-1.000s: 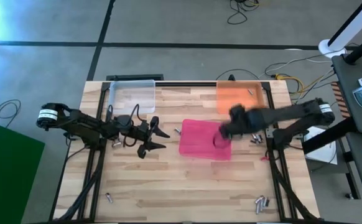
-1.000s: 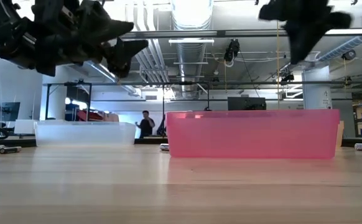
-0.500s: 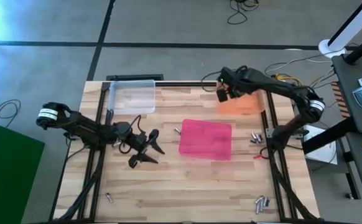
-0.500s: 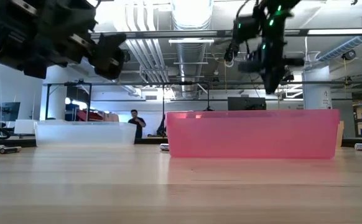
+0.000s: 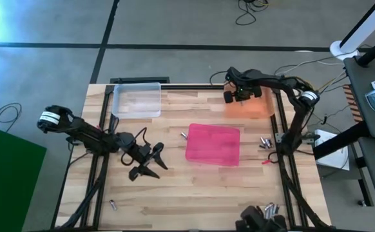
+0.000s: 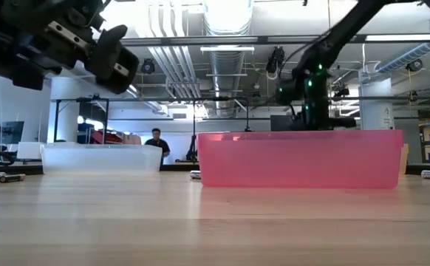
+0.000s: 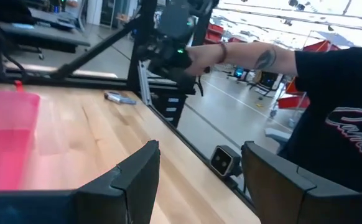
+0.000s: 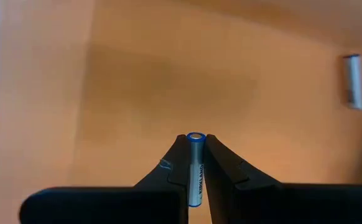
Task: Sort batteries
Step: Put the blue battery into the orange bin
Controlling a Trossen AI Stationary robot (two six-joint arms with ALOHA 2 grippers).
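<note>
High view: the right gripper [image 5: 234, 94] hangs over the orange tray [image 5: 257, 106] at one o'clock from the pink tray [image 5: 213, 144]; the left gripper [image 5: 150, 161] sits at nine o'clock of it, fingers spread. Loose batteries [image 5: 264, 142] lie at three o'clock.

Low view: the pink tray [image 6: 300, 157] fills the centre, the clear tray [image 6: 100, 157] at nine o'clock.

Right wrist view: the fingers [image 8: 221, 163] pinch a battery [image 8: 195, 168]; another battery [image 8: 353, 89] lies in the tray at two o'clock.

even overhead daylight, soft shadows on the pale wooden table [image 5: 174, 193]. bright ceiling lights glare in the low view. far background blurs in the right wrist view.
</note>
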